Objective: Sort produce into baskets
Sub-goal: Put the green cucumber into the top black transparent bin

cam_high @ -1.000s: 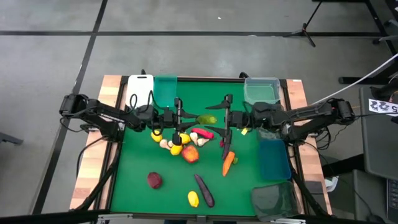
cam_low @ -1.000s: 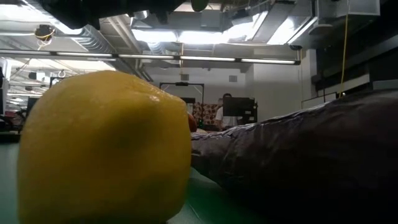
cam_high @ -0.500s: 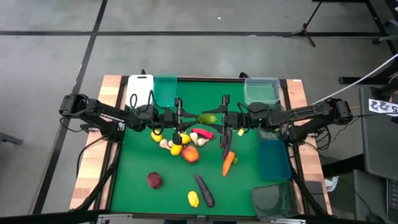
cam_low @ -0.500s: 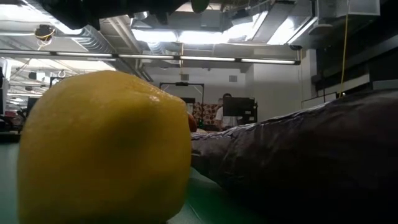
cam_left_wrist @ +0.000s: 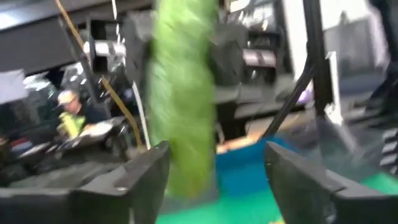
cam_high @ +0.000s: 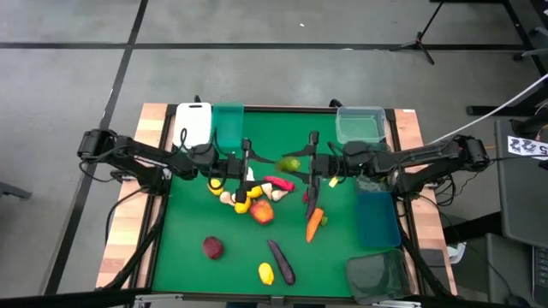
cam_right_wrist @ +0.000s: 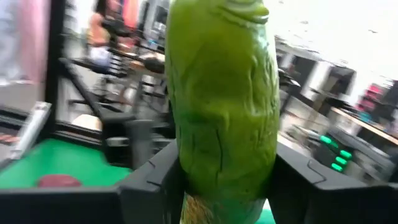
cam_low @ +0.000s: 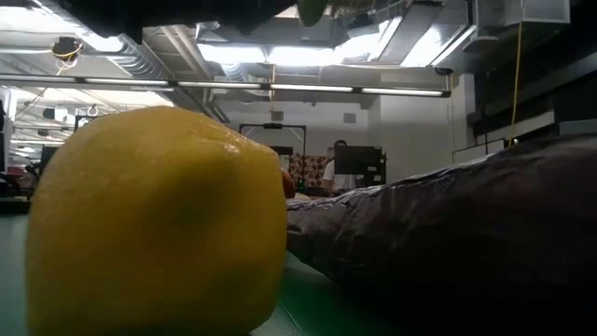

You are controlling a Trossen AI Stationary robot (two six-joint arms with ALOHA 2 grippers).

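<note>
A green cucumber (cam_high: pixel 289 163) hangs above the green mat's far middle, between my two grippers. My right gripper (cam_high: pixel 304 164) is shut on it. My left gripper (cam_high: pixel 253 162) stands open at the cucumber's left end (cam_left_wrist: pixel 181 112), a finger on either side. Below lie lemons, garlic, a red apple (cam_high: pixel 262 211) and a chili (cam_high: pixel 278 183) in a heap. A carrot (cam_high: pixel 314 224), an eggplant (cam_high: pixel 280 261) and a lemon (cam_high: pixel 266 274) lie nearer the front. In the low view that lemon (cam_low: pixel 159 224) fills the left of the picture. My right gripper pinches the cucumber's right end (cam_right_wrist: pixel 224 180) between its two fingers. The fingers come in level from the table's right side and lie along the cucumber. It is lifted clear of the mat and points toward my left gripper.
A white cutting board and a teal (cam_high: pixel 228 124) basket lie at the far left. A clear basket (cam_high: pixel 360 125) stands at the far right, with a blue one (cam_high: pixel 377 218) and a dark grey one (cam_high: pixel 377 275) along the right edge. A dark red fruit (cam_high: pixel 212 248) lies front left.
My right gripper has closed in from the right and shut on the cucumber. My left gripper has opened and let go of it. The cucumber has stayed in the air and shifted a little toward the table's right edge.
</note>
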